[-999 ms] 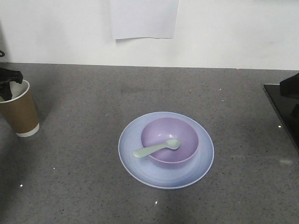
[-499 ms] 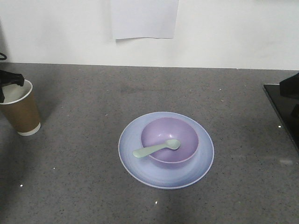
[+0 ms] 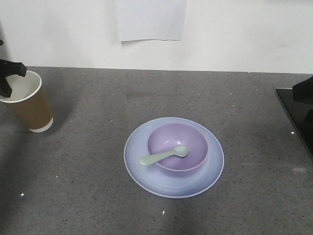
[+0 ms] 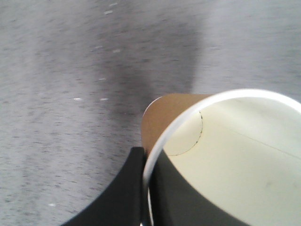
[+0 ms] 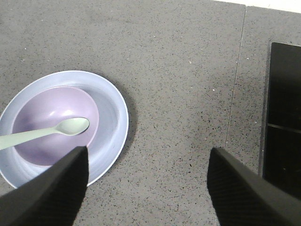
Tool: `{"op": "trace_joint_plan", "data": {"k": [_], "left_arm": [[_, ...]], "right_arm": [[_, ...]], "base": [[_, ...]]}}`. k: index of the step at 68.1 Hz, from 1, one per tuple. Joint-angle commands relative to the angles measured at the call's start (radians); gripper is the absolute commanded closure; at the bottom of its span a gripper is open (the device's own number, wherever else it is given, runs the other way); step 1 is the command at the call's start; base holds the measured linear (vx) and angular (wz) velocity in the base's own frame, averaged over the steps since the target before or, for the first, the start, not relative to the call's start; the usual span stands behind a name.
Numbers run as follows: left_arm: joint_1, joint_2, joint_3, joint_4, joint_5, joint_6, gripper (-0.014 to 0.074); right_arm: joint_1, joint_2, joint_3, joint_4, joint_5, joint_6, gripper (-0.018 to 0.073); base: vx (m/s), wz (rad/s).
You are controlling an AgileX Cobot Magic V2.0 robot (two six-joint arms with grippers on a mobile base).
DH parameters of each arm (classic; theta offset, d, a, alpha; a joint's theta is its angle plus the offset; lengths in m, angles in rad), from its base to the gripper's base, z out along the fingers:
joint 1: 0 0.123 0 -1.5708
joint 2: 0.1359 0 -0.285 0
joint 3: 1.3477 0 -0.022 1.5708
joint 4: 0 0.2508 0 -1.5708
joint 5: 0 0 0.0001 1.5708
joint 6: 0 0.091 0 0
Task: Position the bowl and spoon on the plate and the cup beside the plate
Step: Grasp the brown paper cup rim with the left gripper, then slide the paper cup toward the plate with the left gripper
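Front view – step in hand: cup transfer. The left gripper is clamped on the rim of the cup at the counter's far left edge; the cup is tilted and appears lifted or only lightly grounded.
Front view – done so far: the bowl sits centred on the plate at mid-counter, with the spoon lying in the bowl, handle over its left rim.
Front view – next move, judged: carry the cup right and set it upright just beside the plate, clear of its rim.
Front view – materials: speckled grey stone-like counter; smooth matte plastic tableware; brown paper cup, tapered, with white base band.
Left wrist view – grip: one dark finger outside the white rim, dark mass inside; cup wall pinched between.
Right wrist view – right gripper: fingers spread well apart, empty, hovering over bare counter right of the plate.
Right wrist view – other: black glossy panel at the counter's right edge.
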Motion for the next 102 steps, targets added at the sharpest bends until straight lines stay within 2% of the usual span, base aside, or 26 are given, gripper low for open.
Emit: {"op": "trace_joint_plan", "data": {"k": [1, 17, 30, 35, 45, 60, 86, 95, 102], "left_arm": [[-0.017, -0.079, -0.026, -0.059, 0.007, 0.022, 0.0604], [-0.117, -0.127, 0.048, -0.073, 0.005, 0.035, 0.0604], [-0.208, -0.125, 0.096, -0.124, -0.013, 0.059, 0.0604], [-0.243, -0.124, 0.119, -0.122, -0.018, 0.066, 0.0604], [-0.284, -0.124, 0.167, -0.122, -0.047, 0.067, 0.0604], [-0.315, -0.124, 0.215, -0.122, -0.111, 0.067, 0.0604], [-0.317, -0.086, 0.216, -0.141, -0.116, 0.067, 0.0595], [-0.317, -0.085, 0.215, -0.147, -0.116, 0.067, 0.0552], [-0.317, -0.085, 0.215, -0.147, -0.116, 0.067, 0.047]], "right_arm": [[-0.003, -0.01, -0.026, 0.006, -0.057, -0.003, 0.0053], [-0.003, -0.01, -0.026, 0.008, -0.062, -0.003, 0.0053], [-0.003, -0.01, -0.026, 0.008, -0.063, -0.003, 0.0053], [-0.003, -0.01, -0.026, 0.008, -0.063, -0.003, 0.0053], [-0.003, -0.01, -0.026, 0.008, -0.063, -0.003, 0.0053], [-0.003, -0.01, -0.026, 0.008, -0.063, -0.002, 0.0053], [-0.003, -0.01, -0.026, 0.011, -0.063, 0.001, 0.0053], [-0.003, -0.01, -0.026, 0.011, -0.063, 0.001, 0.0053], [-0.003, -0.01, -0.026, 0.011, -0.062, 0.001, 0.0053]], "base": [[0.0, 0.0], [0.0, 0.0], [0.0, 0.0], [0.0, 0.0], [0.0, 0.0], [0.0, 0.0], [0.0, 0.0], [0.0, 0.0], [0.0, 0.0]]}}
